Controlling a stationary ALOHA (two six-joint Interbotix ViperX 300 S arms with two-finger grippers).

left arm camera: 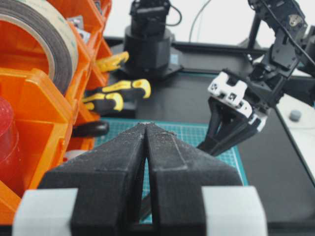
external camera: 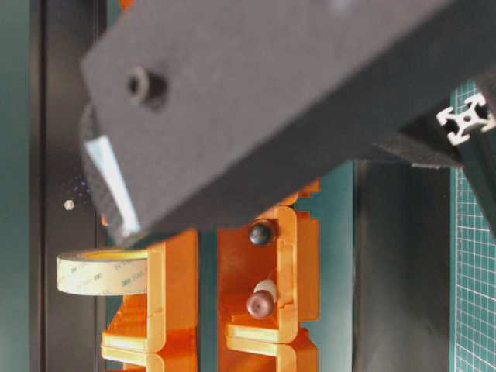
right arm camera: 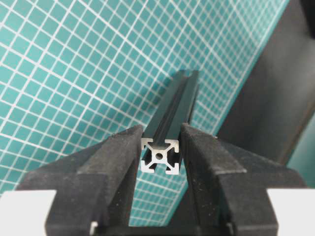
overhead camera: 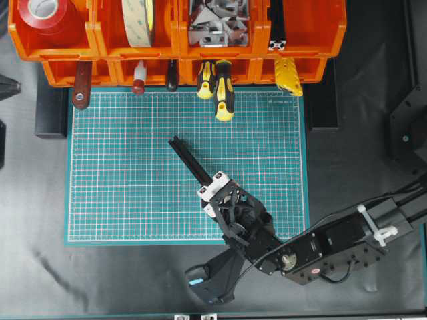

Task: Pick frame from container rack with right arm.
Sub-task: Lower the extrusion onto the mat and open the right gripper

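Note:
The frame point(overhead camera: 190, 160), a slim black slotted bar, is over the middle of the green cutting mat point(overhead camera: 120, 200), clear of the orange container rack point(overhead camera: 173, 47) at the far edge. My right gripper point(overhead camera: 203, 177) is shut on its near end. In the right wrist view the silvery cut end of the frame point(right arm camera: 160, 156) is pinched between the two black fingers of the right gripper point(right arm camera: 161, 147), and the bar points away over the mat grid. My left gripper point(left arm camera: 146, 127) is shut on nothing, high at the mat's left side beside the rack.
Another black bar point(overhead camera: 276, 27) stands in the rack's top right bin. Yellow-and-black screwdriver handles point(overhead camera: 223, 93) and other tool handles point(overhead camera: 81, 90) stick out of the lower bins over the mat's far edge. Tape rolls point(overhead camera: 140, 20) fill the upper left bins.

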